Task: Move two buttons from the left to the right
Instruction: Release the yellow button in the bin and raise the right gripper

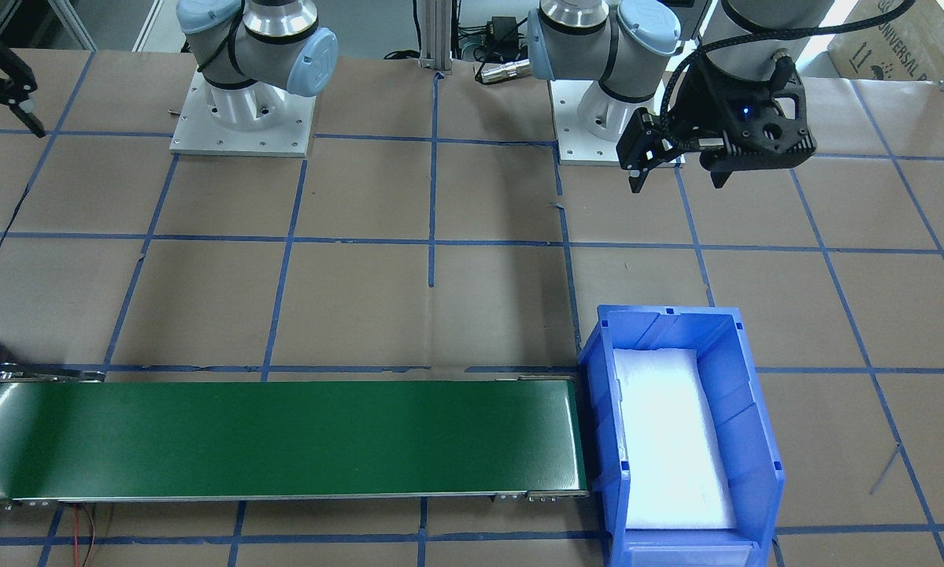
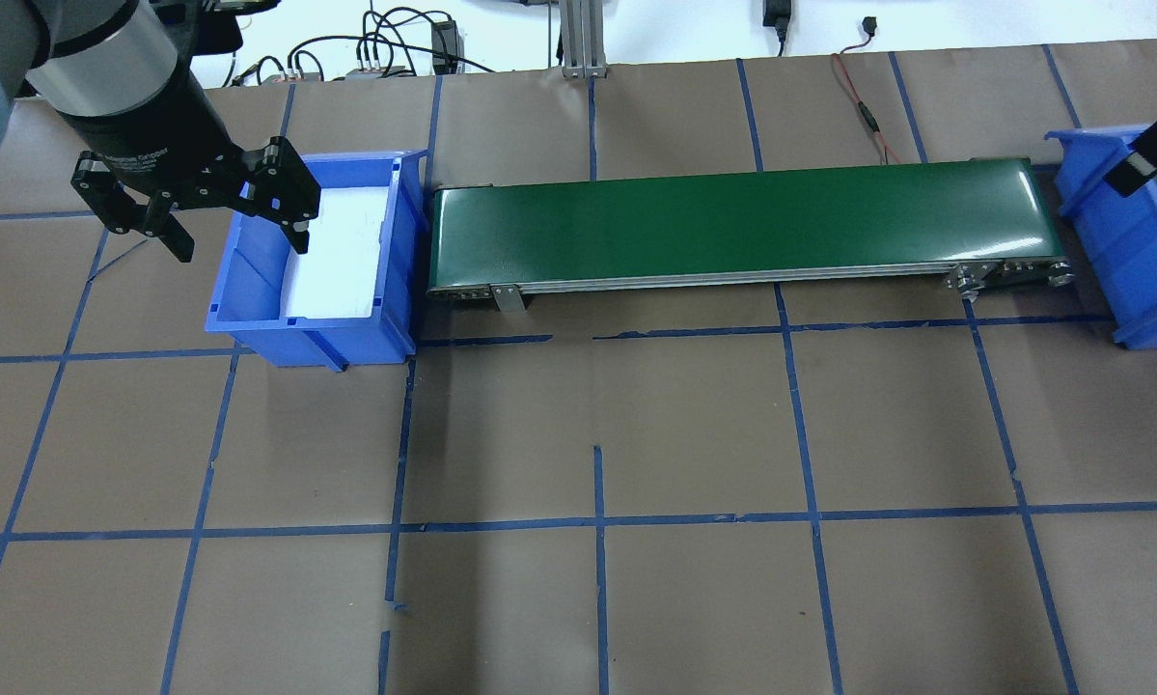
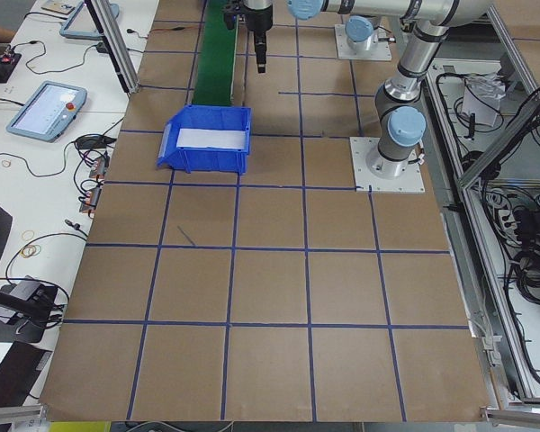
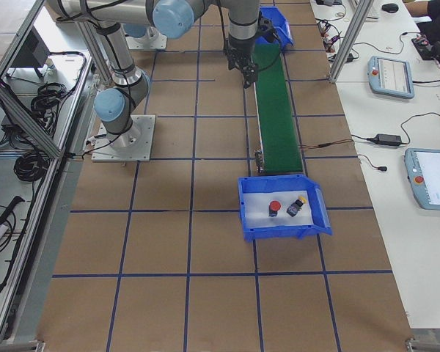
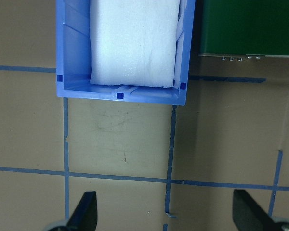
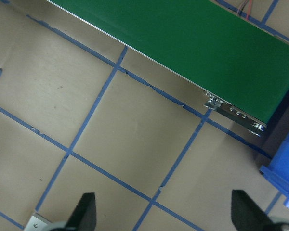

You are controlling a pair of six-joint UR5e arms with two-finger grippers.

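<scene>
The red-capped button (image 4: 274,208) and the yellow-capped button (image 4: 295,207) lie side by side on white foam in the blue bin at my right end (image 4: 279,232); only the exterior right view shows them. The blue bin at my left end (image 2: 250,323) holds only white foam (image 2: 337,251). My left gripper (image 2: 240,241) hangs open and empty, high over the table between that bin and the arm bases; it also shows in the front-facing view (image 1: 676,183) and in its wrist view (image 5: 164,204). My right gripper (image 1: 7,110) is open and empty, high beside the conveyor's right end (image 6: 164,204).
A green conveyor belt (image 2: 732,222) runs between the two bins. The arm bases (image 1: 242,118) stand on the robot's side of the table. Control tablets (image 4: 392,75) and cables lie on the operators' bench. Brown paper with a blue tape grid covers the table.
</scene>
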